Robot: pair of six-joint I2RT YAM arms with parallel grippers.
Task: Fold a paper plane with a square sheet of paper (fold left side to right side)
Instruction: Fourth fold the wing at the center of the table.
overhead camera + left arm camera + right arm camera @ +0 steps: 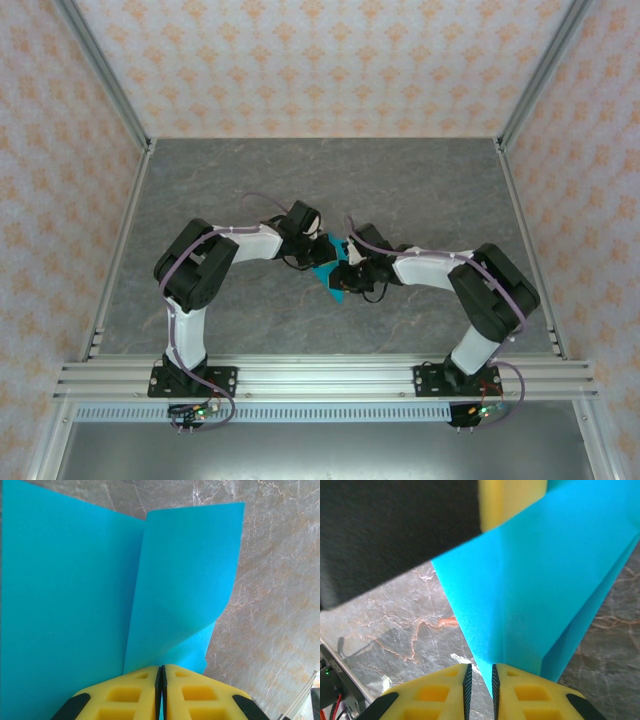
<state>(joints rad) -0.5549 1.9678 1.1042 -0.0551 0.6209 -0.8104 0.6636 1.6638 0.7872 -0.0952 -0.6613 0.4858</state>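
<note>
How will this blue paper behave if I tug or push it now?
Probably floppy: above the left gripper the paper curls over in a loose flap instead of lying flat. Likely very light, so a push would buckle it rather than slide it. It looks thin where it narrows into the right gripper, so a hard tug might tear it.

The table [300, 180] is a grey slab with pale marble veining. An aluminium rail [330, 378] lies across its near edge.
</note>
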